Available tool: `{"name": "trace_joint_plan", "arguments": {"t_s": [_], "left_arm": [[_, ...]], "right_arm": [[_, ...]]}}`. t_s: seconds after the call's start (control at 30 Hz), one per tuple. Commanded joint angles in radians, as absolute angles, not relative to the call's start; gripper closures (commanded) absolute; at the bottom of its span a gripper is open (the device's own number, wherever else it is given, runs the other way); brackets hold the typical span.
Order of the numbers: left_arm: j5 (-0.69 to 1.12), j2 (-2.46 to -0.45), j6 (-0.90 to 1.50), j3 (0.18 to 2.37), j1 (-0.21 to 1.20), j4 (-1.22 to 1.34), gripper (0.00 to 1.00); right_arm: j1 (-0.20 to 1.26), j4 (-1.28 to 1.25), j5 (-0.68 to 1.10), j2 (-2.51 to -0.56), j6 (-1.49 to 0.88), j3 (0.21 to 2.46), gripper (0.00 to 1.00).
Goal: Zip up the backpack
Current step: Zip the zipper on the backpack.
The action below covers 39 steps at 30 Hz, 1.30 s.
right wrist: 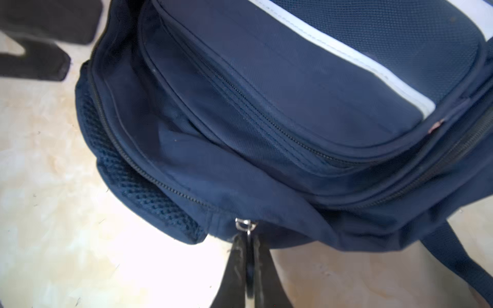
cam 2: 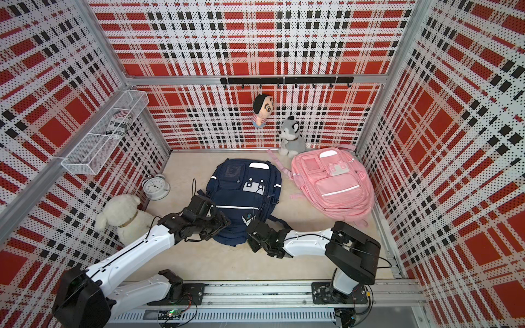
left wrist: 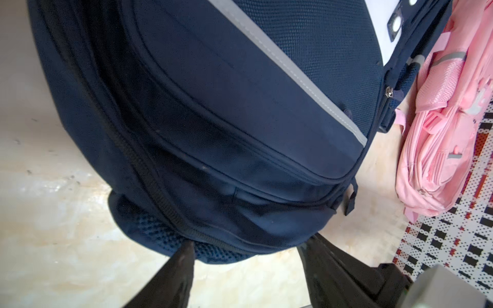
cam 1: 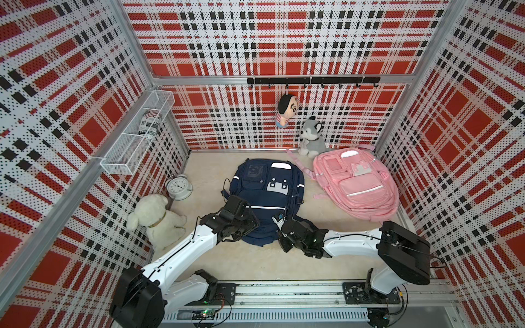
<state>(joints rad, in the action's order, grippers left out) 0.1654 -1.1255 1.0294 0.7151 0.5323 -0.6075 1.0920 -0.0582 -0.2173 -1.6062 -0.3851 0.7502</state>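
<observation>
Red, black and white plaid walls box in a pale, marbled floor. The navy backpack lies flat in the middle of it with its front up and its opening at the near end. A pink backpack lies to the far right, apart from it.

The right gripper is at the bag's near right corner. Its jaws are pinched tight on the zipper pull. From there the zipper teeth run unjoined round the near edge, and the main pocket gapes.

The left gripper is at the near left of the bag with its jaws spread wide and nothing in them. One fingertip hovers above the mesh padding at the bag's edge.

The bag looks soft and slack, probably light and near empty. I judge it will slide and bunch on the smooth floor rather than resist a pull on the zipper. The small metal pull is the right hold for the moving hand, though it could slip from the pads. The other hand would best pinch the fabric or mesh edge close by the zipper line, keeping the two rows of teeth taut and lined up.
</observation>
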Motion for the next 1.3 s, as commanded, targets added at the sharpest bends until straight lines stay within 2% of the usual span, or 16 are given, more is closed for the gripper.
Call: {"name": "trace_joint_plan", "arguments": {"t_s": [0.0, 0.23, 0.7, 0.8, 0.87, 0.93, 0.97, 1.07, 1.1, 1.27], "left_arm": [[0.216, -1.160, 1.098, 0.696, 0.568, -0.553, 0.31], [0.284, -1.180, 1.195, 0.644, 0.606, -0.498, 0.28], [0.216, -1.279, 1.181, 0.673, 0.574, -0.445, 0.26], [0.211, -1.277, 1.172, 0.647, 0.549, -0.434, 0.28], [0.194, -1.276, 1.137, 0.630, 0.527, -0.436, 0.33], [0.171, -1.282, 1.084, 0.612, 0.488, -0.448, 0.42], [0.163, -1.284, 1.058, 0.599, 0.465, -0.447, 0.52], [0.165, -1.281, 1.019, 0.567, 0.425, -0.423, 0.96], [0.163, -1.274, 1.010, 0.563, 0.416, -0.418, 1.00], [0.153, -1.236, 0.979, 0.568, 0.380, -0.428, 1.00]], "right_arm": [[1.103, -0.092, -0.271, -1.611, -0.379, 0.778, 1.00], [1.109, -0.096, -0.307, -1.621, -0.376, 0.782, 1.00], [1.132, -0.117, -0.293, -1.626, -0.375, 0.781, 1.00], [1.145, -0.117, -0.296, -1.628, -0.370, 0.778, 1.00], [1.153, -0.120, -0.299, -1.628, -0.363, 0.775, 1.00], [1.160, -0.122, -0.298, -1.626, -0.357, 0.768, 1.00], [1.162, -0.123, -0.294, -1.626, -0.352, 0.762, 1.00], [1.161, -0.112, -0.307, -1.614, -0.343, 0.739, 1.00], [1.161, -0.109, -0.315, -1.605, -0.338, 0.728, 1.00], [1.111, -0.129, -0.305, -1.554, -0.328, 0.644, 1.00]]}}
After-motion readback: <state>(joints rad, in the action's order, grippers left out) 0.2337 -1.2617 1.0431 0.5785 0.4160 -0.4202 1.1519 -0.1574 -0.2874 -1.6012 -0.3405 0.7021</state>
